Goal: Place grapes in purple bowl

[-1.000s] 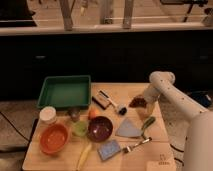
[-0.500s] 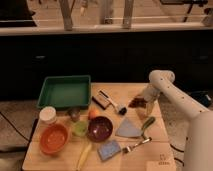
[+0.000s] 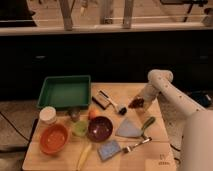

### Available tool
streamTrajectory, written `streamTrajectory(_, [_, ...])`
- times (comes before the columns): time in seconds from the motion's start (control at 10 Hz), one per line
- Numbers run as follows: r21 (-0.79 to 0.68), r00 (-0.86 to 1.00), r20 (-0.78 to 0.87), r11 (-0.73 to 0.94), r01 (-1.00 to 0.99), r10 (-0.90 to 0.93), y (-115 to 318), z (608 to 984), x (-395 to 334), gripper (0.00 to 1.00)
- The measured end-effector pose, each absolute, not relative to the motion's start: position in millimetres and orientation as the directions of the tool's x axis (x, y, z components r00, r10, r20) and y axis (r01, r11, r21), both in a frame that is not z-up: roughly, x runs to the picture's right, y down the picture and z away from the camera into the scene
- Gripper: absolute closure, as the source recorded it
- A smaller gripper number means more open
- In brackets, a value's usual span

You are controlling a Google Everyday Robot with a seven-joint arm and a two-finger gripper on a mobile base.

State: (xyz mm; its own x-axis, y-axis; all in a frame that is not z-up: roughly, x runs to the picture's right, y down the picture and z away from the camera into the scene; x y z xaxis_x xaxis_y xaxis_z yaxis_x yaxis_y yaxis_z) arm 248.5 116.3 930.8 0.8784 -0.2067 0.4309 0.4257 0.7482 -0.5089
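The grapes are a small dark reddish cluster at the right side of the wooden table, right of the brush. My gripper is at the end of the white arm, which reaches down from the right, and it sits right at the grapes. I cannot tell whether the grapes rest on the table or are lifted. The purple bowl stands upright and empty near the table's front middle, well to the left of the gripper and nearer the front edge.
A green tray is at the back left. An orange bowl, a light-green cup, a small orange fruit, a white jar, a brush, a grey cloth, a green-handled tool, a blue sponge and a fork lie around the bowl.
Almost nothing has changed. The arm and gripper stay at the grapes, which keep the same spot on the right of the table.
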Motion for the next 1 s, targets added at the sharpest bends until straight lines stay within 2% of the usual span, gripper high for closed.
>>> streamTrajectory(0.1, [-0.511, 0.876, 0.436, 0.744, 0.431, -0.208, 118, 933, 246, 0.72])
streamTrajectory(0.4, [-0.511, 0.873, 0.438, 0.74, 0.438, -0.214, 119, 932, 246, 0.98])
streamTrajectory(1.0, [-0.467, 0.867, 0.427, 0.758, 0.455, -0.257, 100, 898, 252, 1.0])
